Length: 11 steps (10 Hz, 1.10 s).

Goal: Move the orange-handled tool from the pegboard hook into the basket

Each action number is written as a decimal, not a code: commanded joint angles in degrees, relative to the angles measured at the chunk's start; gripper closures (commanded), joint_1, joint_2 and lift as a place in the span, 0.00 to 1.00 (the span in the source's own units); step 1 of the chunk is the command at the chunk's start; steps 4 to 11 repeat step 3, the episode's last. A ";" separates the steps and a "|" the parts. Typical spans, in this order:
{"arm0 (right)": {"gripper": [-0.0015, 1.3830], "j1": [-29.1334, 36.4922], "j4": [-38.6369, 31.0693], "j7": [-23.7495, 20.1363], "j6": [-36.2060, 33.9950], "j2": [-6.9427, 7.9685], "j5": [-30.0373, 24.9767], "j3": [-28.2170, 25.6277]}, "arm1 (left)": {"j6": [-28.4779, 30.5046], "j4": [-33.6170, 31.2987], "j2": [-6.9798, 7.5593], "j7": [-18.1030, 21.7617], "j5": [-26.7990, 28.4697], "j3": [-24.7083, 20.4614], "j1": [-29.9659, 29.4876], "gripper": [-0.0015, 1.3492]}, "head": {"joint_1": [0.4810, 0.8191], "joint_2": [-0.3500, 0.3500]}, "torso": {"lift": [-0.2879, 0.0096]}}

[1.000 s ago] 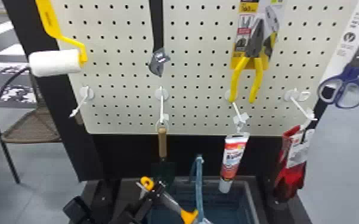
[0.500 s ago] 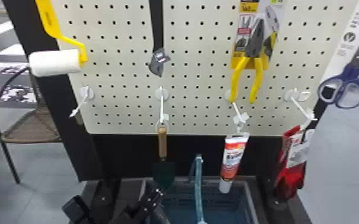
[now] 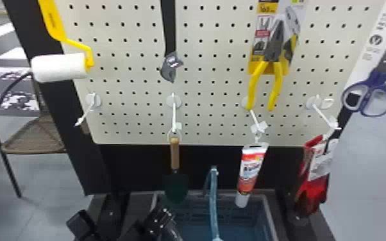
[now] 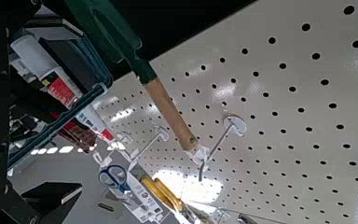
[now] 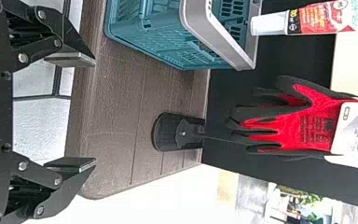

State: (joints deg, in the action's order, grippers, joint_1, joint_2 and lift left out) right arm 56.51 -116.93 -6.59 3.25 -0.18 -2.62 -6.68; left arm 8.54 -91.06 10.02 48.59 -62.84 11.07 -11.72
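Teal basket [image 5: 151,35], one trowel [image 3: 175,153], one roller [image 3: 59,67]

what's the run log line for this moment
left gripper: open, near basket's left side | right gripper: open | leftmost hook: bare | trowel: hanging | orange-handled tool: placement unconfirmed

Right tool [image 5: 94,113] black, wedge-fingered; round silver screws [image 5: 23,58].
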 commanded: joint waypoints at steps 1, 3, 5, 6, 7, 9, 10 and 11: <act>0.36 0.00 0.00 0.00 -0.09 0.23 -0.02 0.00 | 0.07 0.00 0.00 0.02 0.00 0.00 0.00 0.11 | 0.20 0.50 | 0.63; 0.36 0.00 0.00 0.00 -0.09 0.23 -0.02 0.00 | 0.16 0.00 0.00 0.02 -0.09 0.00 0.00 0.11 | 0.20 0.50 | 0.63; 0.36 0.00 0.00 0.00 -0.09 0.23 -0.02 0.00 | 0.16 0.00 0.00 0.02 -0.09 0.00 0.00 0.11 | 0.20 0.50 | 0.63; 0.36 0.00 0.00 0.00 -0.09 0.23 -0.02 0.00 | 0.16 0.00 0.00 0.02 -0.09 0.00 0.00 0.11 | 0.20 0.50 | 0.63; 0.36 0.00 0.00 0.00 -0.09 0.23 -0.02 0.00 | 0.16 0.00 0.00 0.02 -0.09 0.00 0.00 0.11 | 0.20 0.50 | 0.63; 0.36 0.00 0.00 0.00 -0.09 0.23 -0.02 0.00 | 0.16 0.00 0.00 0.02 -0.09 0.00 0.00 0.11 | 0.20 0.50 | 0.63; 0.36 0.00 0.00 0.00 -0.09 0.23 -0.02 0.00 | 0.16 0.00 0.00 0.02 -0.09 0.00 0.00 0.11 | 0.20 0.50 | 0.63; 0.36 0.00 0.00 0.00 -0.09 0.23 -0.02 0.00 | 0.16 0.00 0.00 0.02 -0.09 0.00 0.00 0.11 | 0.20 0.50 | 0.63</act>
